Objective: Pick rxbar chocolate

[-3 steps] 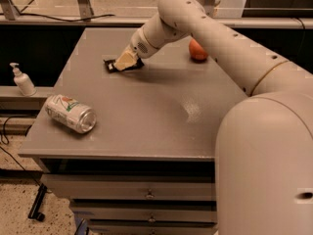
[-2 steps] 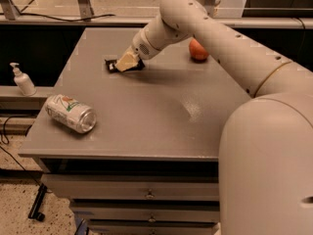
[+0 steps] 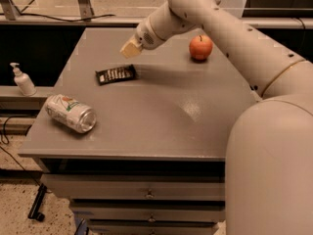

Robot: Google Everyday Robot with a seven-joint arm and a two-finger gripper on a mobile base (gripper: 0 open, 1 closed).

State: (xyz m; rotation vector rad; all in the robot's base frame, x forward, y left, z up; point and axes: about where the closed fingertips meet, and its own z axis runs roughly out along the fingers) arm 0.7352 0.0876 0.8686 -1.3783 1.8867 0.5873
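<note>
The rxbar chocolate lies flat on the grey table, toward its far left part, with its pale lettering facing up. The gripper hangs just above and behind it, clear of the wrapper and holding nothing; whether it is spread or closed I cannot tell. A soda can lies on its side near the front left corner, and an apple sits at the far right.

Nothing's actually reading here. The rxbar chocolate is showing a pale lettering row, illegible, with the gripper hovering upper centre of frame.
</note>
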